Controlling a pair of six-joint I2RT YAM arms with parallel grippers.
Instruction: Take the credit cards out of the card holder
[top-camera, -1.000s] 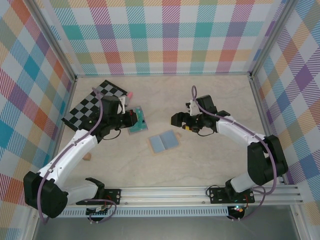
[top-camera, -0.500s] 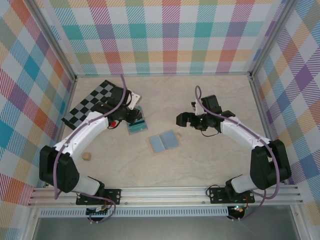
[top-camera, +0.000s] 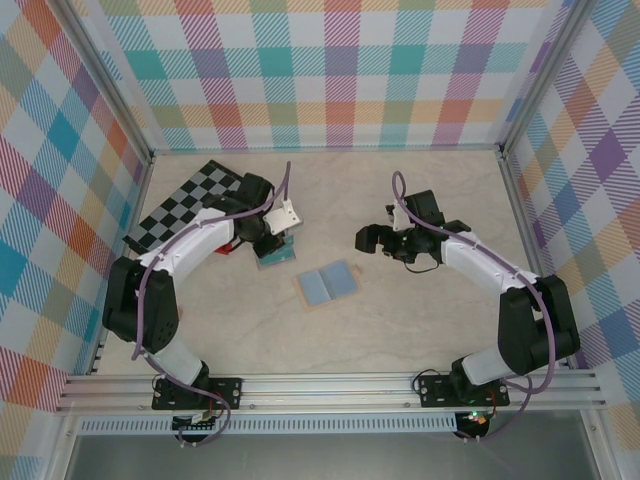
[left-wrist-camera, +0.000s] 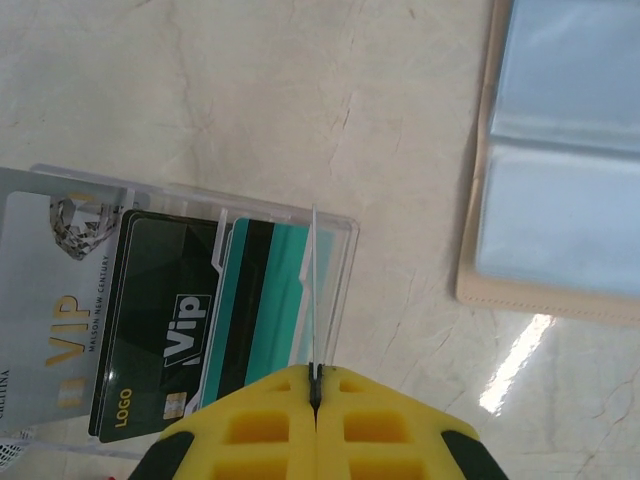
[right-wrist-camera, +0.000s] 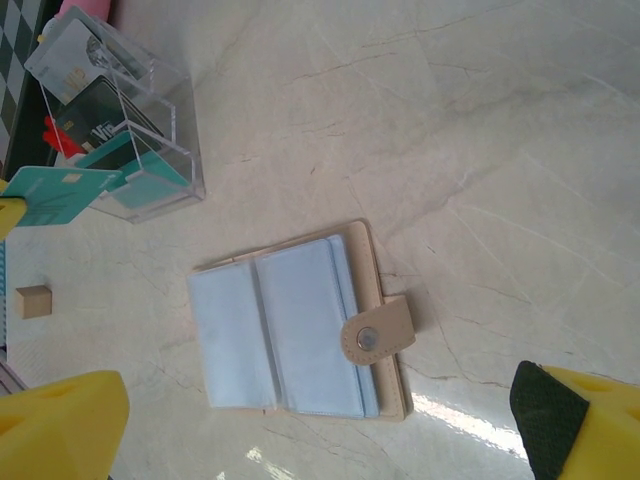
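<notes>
Top external: card holder (top-camera: 326, 285) lies unfolded flat on the table (top-camera: 420, 330), mid-table, light-blue panels up, between the two arms and slightly nearer than both grippers. Clear box (top-camera: 277, 250) sits just far-left of it, not touching.

Left gripper (top-camera: 275, 238) hovers over the box.

Left wrist: jaws of left gripper (left-wrist-camera: 316, 385) are clenched on a thin teal card (left-wrist-camera: 316, 290), seen edge-on and standing upright above the right end of the box (left-wrist-camera: 200, 300). A dark green card (left-wrist-camera: 160, 330) and a grey card (left-wrist-camera: 50, 310) lie inside. Card holder edge (left-wrist-camera: 570, 170) is to the right, apart from the box.

Right wrist: teal card (right-wrist-camera: 60, 187) is seen flat-on beside the box (right-wrist-camera: 130, 140). Card holder (right-wrist-camera: 285, 335) has its snap strap (right-wrist-camera: 380, 335) folded inward. A small wooden block (right-wrist-camera: 33, 300) lies alone on the table.

Right gripper (top-camera: 365, 238) is released, fingers (right-wrist-camera: 60, 425) spread wide, gripping nothing, far-right of the holder
</notes>
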